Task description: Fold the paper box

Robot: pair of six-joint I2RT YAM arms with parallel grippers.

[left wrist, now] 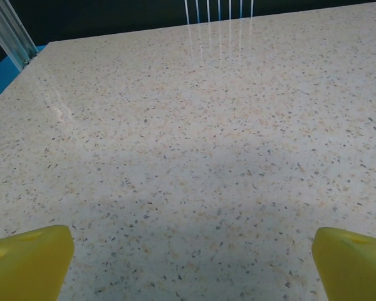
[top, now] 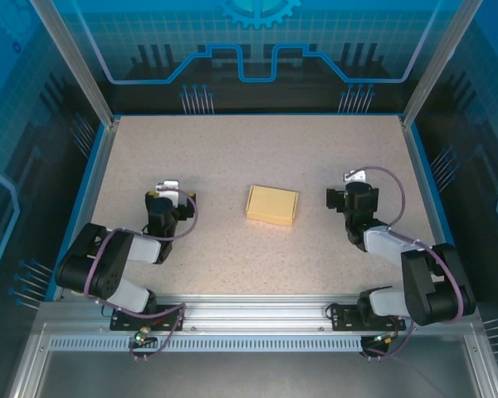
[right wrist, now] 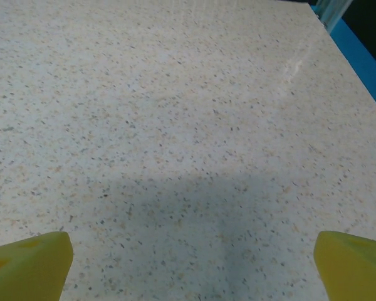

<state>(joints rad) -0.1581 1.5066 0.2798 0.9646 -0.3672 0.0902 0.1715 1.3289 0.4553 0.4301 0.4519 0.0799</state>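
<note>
Nearest the camera, an aluminium rail (top: 257,319) runs along the near edge and carries both arm bases. From the left end of it the left arm (top: 100,269) bends inward over the speckled beige surface (top: 232,149). The left hand (top: 169,192) sits low above the surface, left of centre. In the left wrist view its two yellow fingers (left wrist: 25,263) stand in the bottom corners, wide apart. Between them is bare surface, so this hand (left wrist: 191,263) grips nothing.

Near the middle of the surface lies the paper box (top: 272,204). It is pale yellow, a closed flat rectangle, turned slightly out of line with the surface's edges. It lies between the two hands, well apart from each, and nothing touches it.

To its right the right hand (top: 358,184) sits about as far out from the rail as the left one. The right wrist view shows its yellow fingers (right wrist: 354,266) spread to the bottom corners, with bare surface and the hand's shadow between them. This hand (right wrist: 191,266) is also spread and holds nothing. The right arm (top: 427,286) folds back from it to the right end of the rail.
</note>
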